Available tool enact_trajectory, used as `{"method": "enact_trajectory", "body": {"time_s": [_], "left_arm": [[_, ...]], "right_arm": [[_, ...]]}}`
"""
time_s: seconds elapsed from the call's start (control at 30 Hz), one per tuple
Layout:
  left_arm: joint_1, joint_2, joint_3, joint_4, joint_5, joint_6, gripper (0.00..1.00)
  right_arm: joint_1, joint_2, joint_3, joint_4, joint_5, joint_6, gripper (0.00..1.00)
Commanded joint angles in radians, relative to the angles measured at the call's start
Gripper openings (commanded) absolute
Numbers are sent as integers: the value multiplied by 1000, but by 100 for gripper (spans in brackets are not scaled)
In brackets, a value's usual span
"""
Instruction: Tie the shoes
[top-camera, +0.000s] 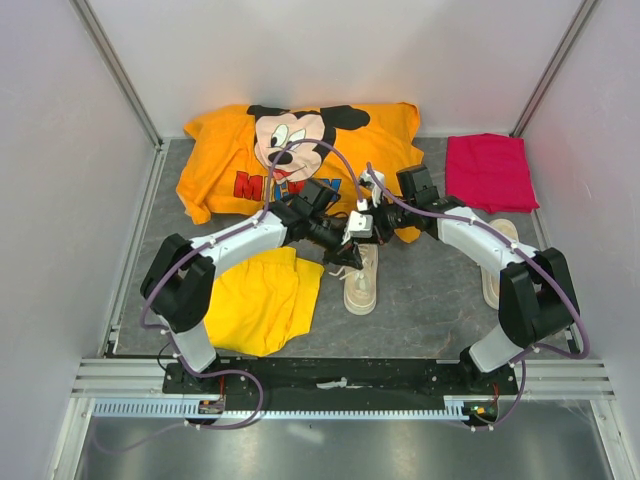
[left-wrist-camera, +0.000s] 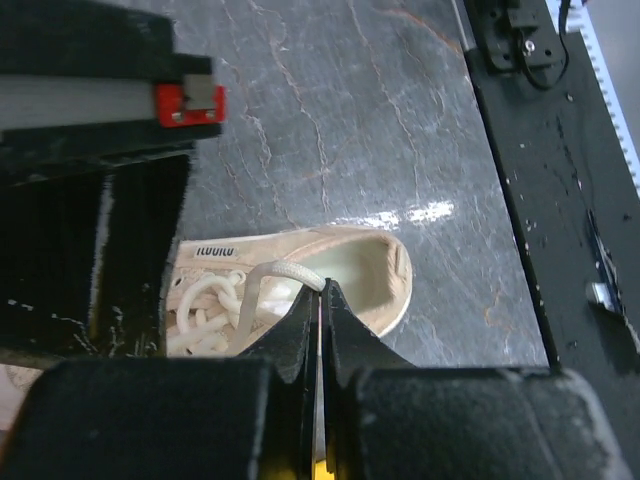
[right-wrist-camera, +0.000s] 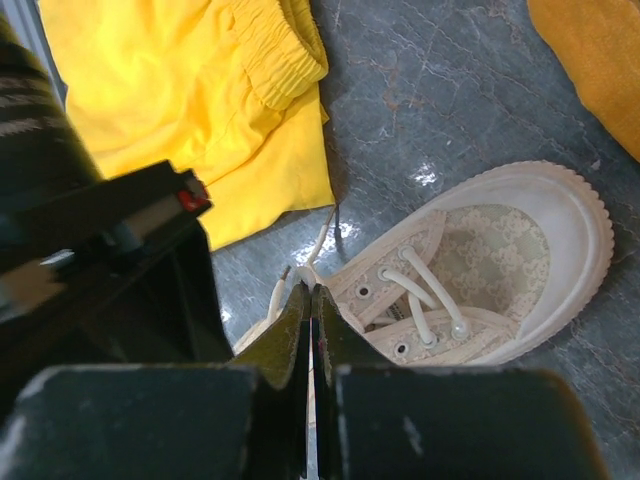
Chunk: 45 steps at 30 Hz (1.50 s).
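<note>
Pinching lace (left-wrist-camera: 256, 288), toe (right-wrist-camera: 562, 212) — right wrist, heel (left-wrist-camera: 398, 285) — left

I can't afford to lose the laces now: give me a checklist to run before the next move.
1. Left gripper shut on lace: ok.
2. Right gripper shut on lace: ok.
3. Shoe sole down: ok.
4. Shorts apart from shoe: ok.
5. Bow tied: not ok, none visible.
6. Second shoe laces: cannot tell, mostly hidden.
</note>
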Motion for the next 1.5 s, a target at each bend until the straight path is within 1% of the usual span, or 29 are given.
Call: {"method": "enact_trajectory", "body": {"time_s": [0.0, 0.13, 0.27, 0.3, 0.33, 0.37, 0.43, 0.47, 0.5, 0.53, 0.63, 0.67, 0.8, 0.93, 1.0, 1.03, 1.1, 1.13, 1.17, 1.23, 1.33, 1.4, 1.43, 1.47], "left_arm": [[-7, 0, -77, 263, 3, -215, 2], [-7, -19, -145, 331, -65, -216, 2], [-7, -31, -180, 330, -94, -225, 2], [-7, -33, -182, 322, -94, -228, 2], [-5, -34, -183, 320, -98, -229, 2], [-4, -33, -185, 322, -106, -243, 2], [3, -28, -183, 323, -109, -260, 2], [6, -27, -182, 325, -114, -272, 2], [10, -27, -182, 326, -115, -275, 2], [18, -25, -180, 326, -114, -281, 1], [26, -22, -177, 323, -108, -285, 2], [29, -20, -176, 322, -108, -283, 2], [36, -20, -171, 306, -102, -275, 2], [44, -13, -163, 291, -102, -274, 2], [52, -13, -160, 279, -103, -274, 2], [53, -11, -160, 276, -103, -274, 2], [59, -11, -159, 267, -102, -272, 2], [61, -13, -160, 265, -98, -265, 2], [61, -14, -162, 267, -98, -262, 2], [61, -25, -166, 264, -79, -242, 2], [61, -37, -174, 267, -49, -226, 2], [61, -40, -177, 274, -48, -225, 2], [61, -40, -177, 273, -51, -214, 2], [61, -42, -179, 274, -52, -209, 2]], "right_arm": [[19, 9, 20, 67, -45, 55, 0], [39, 33, 27, 85, -54, 82, 0], [62, 49, 33, 98, -59, 98, 0], [64, 52, 35, 99, -62, 107, 2], [64, 55, 36, 98, -67, 107, 6], [64, 53, 38, 89, -68, 107, 16], [62, 47, 49, 66, -70, 105, 33], [58, 44, 53, 55, -68, 104, 45], [53, 43, 65, 41, -68, 96, 50], [47, 38, 70, 18, -70, 93, 58], [15, 21, 96, -29, -79, 86, 66], [-5, 17, 104, -39, -85, 82, 67], [-42, 1, 101, -109, -87, 46, 66], [-64, 14, 86, -148, -90, 21, 58], [-74, 11, 78, -151, -100, 7, 56], [-74, 7, 78, -151, -99, 6, 50], [-74, 10, 81, -151, -97, 3, 42], [-76, 18, 84, -149, -99, 1, 35], [-74, 23, 89, -143, -100, 4, 30], [-74, 40, 92, -114, -102, 30, 25], [-61, 61, 93, -59, -100, 67, 13], [-44, 75, 101, -34, -94, 76, 12], [-39, 79, 104, -28, -93, 85, 8], [-31, 83, 105, -21, -90, 92, 7]]}}
